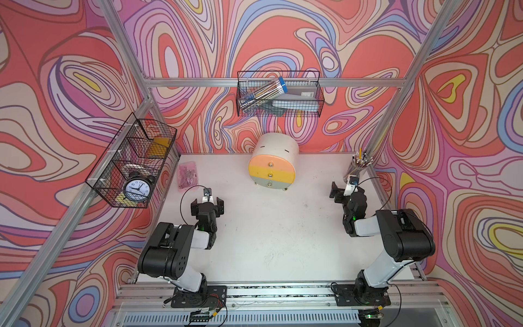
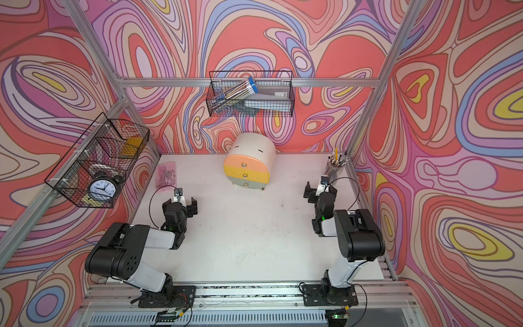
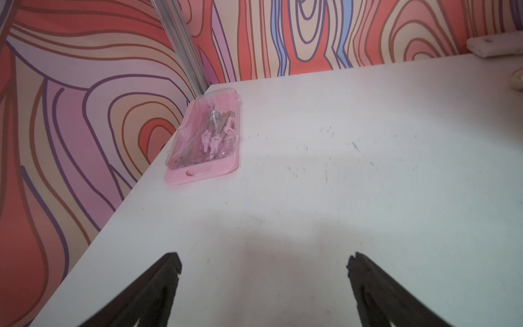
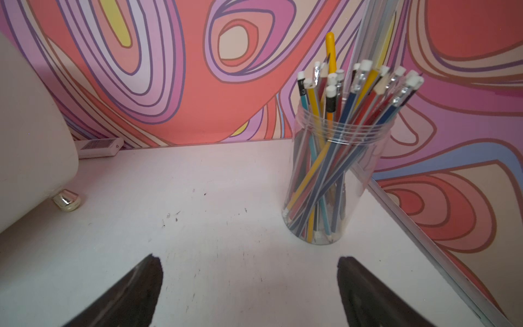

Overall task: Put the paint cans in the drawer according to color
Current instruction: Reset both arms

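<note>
The drawer (image 1: 272, 164) (image 2: 246, 165) is a cream arch-shaped chest at the back middle of the white table. Its peach, yellow and grey-green fronts are all shut, each with a gold knob. The right wrist view shows its cream side (image 4: 28, 136) and one gold foot (image 4: 66, 200). No paint cans are in view. My left gripper (image 1: 207, 204) (image 2: 180, 204) (image 3: 263, 262) hovers open over bare table, to the front left of the chest. My right gripper (image 1: 345, 190) (image 2: 320, 190) (image 4: 249, 262) is open too, empty, near the table's right edge.
A pink clear-lidded case (image 1: 187, 173) (image 3: 206, 138) lies by the left edge. A clear cup of pencils (image 1: 357, 167) (image 4: 336, 170) stands just beyond the right gripper. Wire baskets hang on the left wall (image 1: 133, 164) and back wall (image 1: 278, 94). A white remote (image 4: 99, 147) lies behind the chest.
</note>
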### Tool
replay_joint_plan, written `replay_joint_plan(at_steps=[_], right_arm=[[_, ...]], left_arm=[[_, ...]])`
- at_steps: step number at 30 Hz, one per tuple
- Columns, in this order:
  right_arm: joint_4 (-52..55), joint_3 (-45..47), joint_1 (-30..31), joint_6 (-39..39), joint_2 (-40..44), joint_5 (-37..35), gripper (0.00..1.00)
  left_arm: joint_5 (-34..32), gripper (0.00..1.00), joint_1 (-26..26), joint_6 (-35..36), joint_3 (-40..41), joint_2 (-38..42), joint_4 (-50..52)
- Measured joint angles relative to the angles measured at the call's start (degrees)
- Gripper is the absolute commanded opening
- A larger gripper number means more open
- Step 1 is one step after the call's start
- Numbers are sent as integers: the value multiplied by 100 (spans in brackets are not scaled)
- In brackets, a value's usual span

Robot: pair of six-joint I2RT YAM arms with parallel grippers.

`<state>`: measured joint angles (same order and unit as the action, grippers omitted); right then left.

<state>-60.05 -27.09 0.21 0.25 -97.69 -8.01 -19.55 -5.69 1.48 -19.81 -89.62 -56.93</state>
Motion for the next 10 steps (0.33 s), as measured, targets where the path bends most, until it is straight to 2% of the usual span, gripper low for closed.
replay_joint_plan(at_steps=[10], right_arm=[[535, 0, 11, 96, 2, 275, 98]], left_arm=[[142, 99, 13, -133, -59, 22, 166]])
